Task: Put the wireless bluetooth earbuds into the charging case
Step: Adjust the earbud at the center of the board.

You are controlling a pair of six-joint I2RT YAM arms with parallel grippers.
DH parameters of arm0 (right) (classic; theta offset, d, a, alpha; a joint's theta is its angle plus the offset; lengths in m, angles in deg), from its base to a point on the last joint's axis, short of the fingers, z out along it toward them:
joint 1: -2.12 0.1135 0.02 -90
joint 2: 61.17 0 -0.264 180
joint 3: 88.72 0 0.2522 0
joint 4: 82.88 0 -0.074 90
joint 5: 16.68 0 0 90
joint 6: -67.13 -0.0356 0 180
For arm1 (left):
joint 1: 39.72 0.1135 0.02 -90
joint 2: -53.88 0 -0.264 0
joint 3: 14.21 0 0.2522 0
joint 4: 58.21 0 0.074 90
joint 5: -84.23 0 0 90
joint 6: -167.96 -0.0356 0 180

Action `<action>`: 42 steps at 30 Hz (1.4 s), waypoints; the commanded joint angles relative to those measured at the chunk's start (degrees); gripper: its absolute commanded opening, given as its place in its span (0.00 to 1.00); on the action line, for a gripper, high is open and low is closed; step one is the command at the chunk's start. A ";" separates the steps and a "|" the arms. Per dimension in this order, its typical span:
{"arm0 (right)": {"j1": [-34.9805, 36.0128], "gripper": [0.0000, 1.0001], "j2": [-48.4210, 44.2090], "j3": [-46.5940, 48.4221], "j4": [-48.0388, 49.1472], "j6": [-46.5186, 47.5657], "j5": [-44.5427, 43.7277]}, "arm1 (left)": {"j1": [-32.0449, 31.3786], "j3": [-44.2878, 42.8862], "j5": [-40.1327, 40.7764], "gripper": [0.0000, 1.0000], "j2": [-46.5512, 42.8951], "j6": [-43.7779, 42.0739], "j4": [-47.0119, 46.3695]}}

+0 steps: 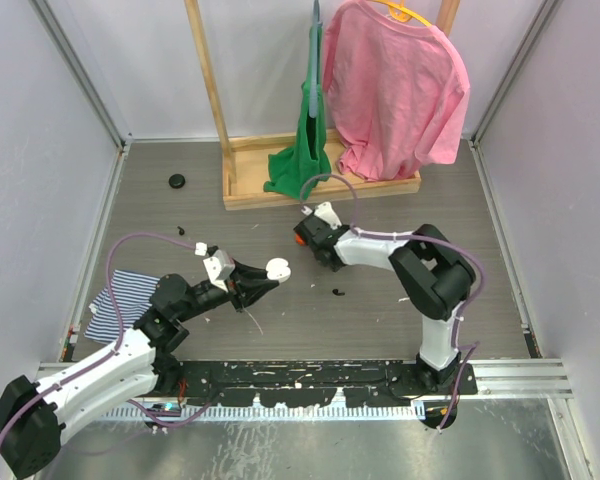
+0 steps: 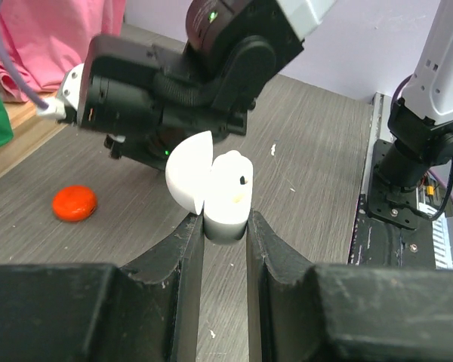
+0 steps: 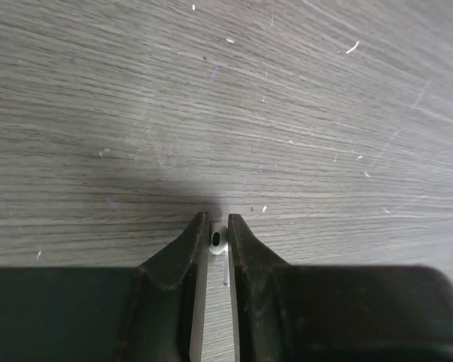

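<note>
Earbud [image 3: 217,240] was held pinched in the right gripper [image 3: 217,221], just far-right of the open case [image 2: 226,197], itself clamped in the left gripper [image 2: 225,221]. Insertion was judged next: careful alignment over the case's socket was called for.

This is a robotics lab test cell, not a lived-in room. A grey wood-grain desk [image 1: 380,330] is boxed in by plain white panels [image 1: 30,150] held in aluminium framing [image 1: 78,70]. A left arm [image 1: 100,375] and a right arm [image 1: 435,275] are bolted to a metal rail [image 1: 520,373] along the near edge, trailing purple cables [image 1: 140,236]. Test props sit around: a wooden rack [image 1: 211,90] at the far edge carrying a pink shirt [image 1: 395,90] and a green garment [image 1: 302,155], and a striped cloth [image 1: 115,300] by the left edge.
</note>
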 commanded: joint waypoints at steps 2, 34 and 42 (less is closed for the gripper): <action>5.04 0.18 6.42 4.06 -6.02 -4.04 -11.10 | 0.16 -1.62 2.78 0.05 -1.99 -0.19 -0.25; 4.21 0.32 -1.93 0.89 -4.92 1.23 -1.40 | 0.15 2.14 9.17 0.05 -10.93 -0.10 -0.91; 1.57 0.33 -4.69 -0.46 -1.69 3.47 2.91 | 0.15 2.78 9.97 0.05 -12.19 -0.19 -0.98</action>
